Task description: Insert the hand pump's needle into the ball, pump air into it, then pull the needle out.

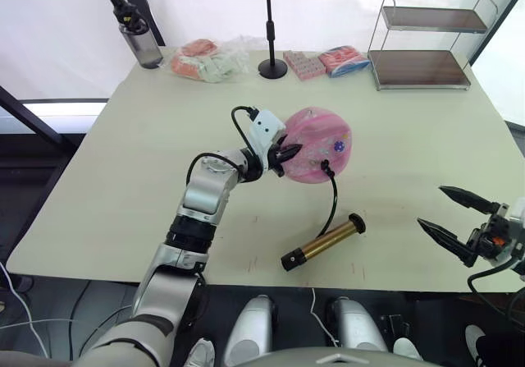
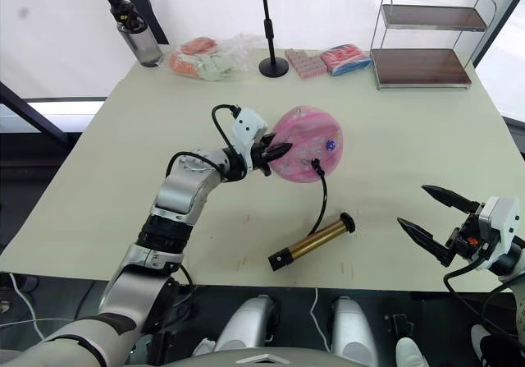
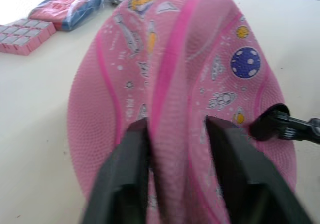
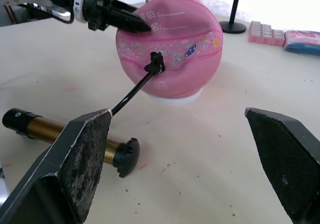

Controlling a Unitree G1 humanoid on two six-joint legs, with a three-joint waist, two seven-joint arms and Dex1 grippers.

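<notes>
head: left gripper [image 1: 289,151] pinching a fold of the soft pink ball [image 1: 320,144] mid-table, hand pump [image 1: 323,241] lying in front | left wrist: needle [image 3: 272,125] sitting in ball | right wrist: right gripper [image 4: 180,159] hanging wide open

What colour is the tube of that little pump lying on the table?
The hand pump has a gold-bronze tube with black end caps, clearest in the right wrist view.

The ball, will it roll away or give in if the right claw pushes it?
Probably soft: the ball looks dented, folding between the left claw. It likely will not roll far, being pinched and tethered by the hose. It seems light.
</notes>
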